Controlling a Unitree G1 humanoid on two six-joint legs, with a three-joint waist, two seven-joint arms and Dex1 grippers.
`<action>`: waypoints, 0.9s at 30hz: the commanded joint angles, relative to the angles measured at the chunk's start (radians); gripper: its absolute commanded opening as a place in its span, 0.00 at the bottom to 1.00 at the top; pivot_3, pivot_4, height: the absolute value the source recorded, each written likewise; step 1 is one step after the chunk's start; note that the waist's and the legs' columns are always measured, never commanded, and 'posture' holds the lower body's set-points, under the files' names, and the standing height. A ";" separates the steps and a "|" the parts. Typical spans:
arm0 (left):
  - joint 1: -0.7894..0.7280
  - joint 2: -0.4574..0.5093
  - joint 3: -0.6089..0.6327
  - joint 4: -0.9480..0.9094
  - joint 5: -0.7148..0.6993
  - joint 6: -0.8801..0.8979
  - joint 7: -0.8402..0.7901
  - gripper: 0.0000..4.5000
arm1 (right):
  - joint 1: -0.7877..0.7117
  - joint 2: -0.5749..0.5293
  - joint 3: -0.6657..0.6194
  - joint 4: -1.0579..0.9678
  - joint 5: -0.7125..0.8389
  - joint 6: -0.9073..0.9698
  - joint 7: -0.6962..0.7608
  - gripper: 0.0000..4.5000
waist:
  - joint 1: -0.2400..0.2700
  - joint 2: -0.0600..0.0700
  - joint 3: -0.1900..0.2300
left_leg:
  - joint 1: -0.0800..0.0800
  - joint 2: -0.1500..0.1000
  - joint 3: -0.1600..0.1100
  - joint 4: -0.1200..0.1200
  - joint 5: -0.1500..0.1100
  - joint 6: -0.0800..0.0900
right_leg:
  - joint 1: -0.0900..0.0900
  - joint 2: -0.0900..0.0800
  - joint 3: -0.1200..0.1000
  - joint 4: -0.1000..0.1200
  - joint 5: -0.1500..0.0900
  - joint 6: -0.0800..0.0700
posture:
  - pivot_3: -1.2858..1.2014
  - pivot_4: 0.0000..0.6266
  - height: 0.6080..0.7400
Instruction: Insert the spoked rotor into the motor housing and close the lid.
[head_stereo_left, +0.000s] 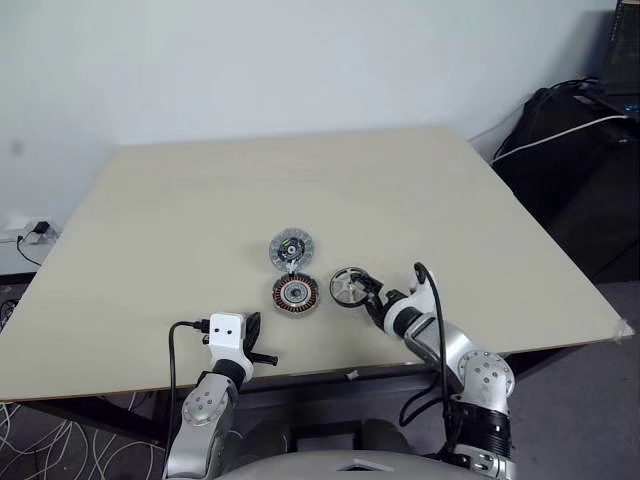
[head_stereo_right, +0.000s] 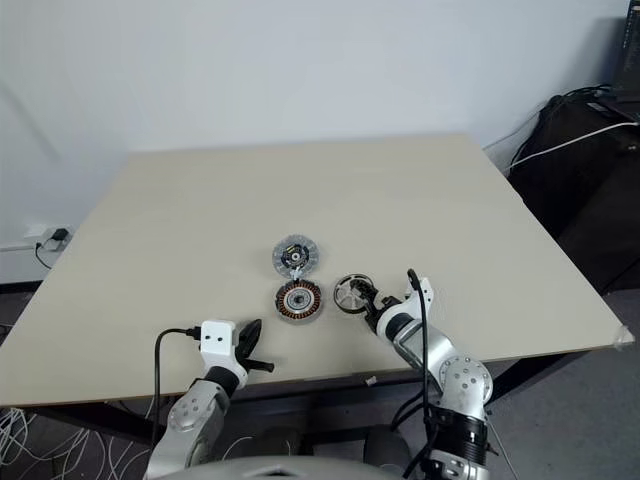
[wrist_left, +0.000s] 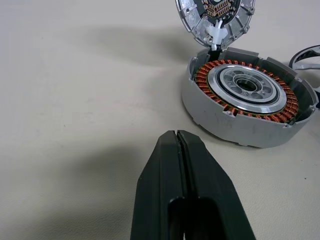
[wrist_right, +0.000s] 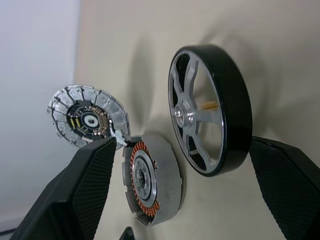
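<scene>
right claw (head_stereo_left: 368, 297): spread wide, fingers either side of the spoked rotor, not pinching it
left claw (wrist_left: 176, 150): pressed together, empty, near the motor housing
spoked rotor (head_stereo_left: 349, 287): flat on the surface, axle pointing up, just right of the housing
motor housing (head_stereo_left: 295, 293): flat, copper windings face up
lid (head_stereo_left: 290, 249): open, just behind the housing, dark inner face up
surface (head_stereo_left: 200, 220): beige

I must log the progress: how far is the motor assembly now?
Nothing is done. The right end effector is open around the spoked rotor on the table. Left: put it into the motor housing, then close the lid.
</scene>
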 joint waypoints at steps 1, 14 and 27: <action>-0.006 0.004 0.001 -0.030 0.002 -0.008 0.001 0.01 | -0.006 0.063 0.024 -0.010 0.014 -0.035 0.014 1.00 | 0.000 0.000 0.000 | 0.000 0.000 0.000 0.000 0.000 0.000 | 0.000 0.000 0.000 0.000 0.000 0.000 | 0.52 0.00 1.00; -0.011 0.009 0.001 -0.027 0.004 -0.009 0.000 0.01 | 0.006 0.048 0.016 0.024 -0.007 -0.112 0.050 0.22 | 0.000 0.000 0.000 | 0.000 0.000 0.000 0.000 0.000 0.000 | 0.000 0.000 0.000 0.000 0.000 0.000 | 0.52 0.00 1.00; -0.018 0.012 0.002 -0.029 0.002 -0.003 -0.004 0.01 | 0.047 0.059 0.063 -0.087 0.174 -0.086 0.105 0.08 | -0.001 0.001 0.001 | -0.001 0.000 0.000 0.000 0.000 0.000 | 0.000 0.000 0.000 0.000 0.000 0.000 | 0.52 0.00 1.00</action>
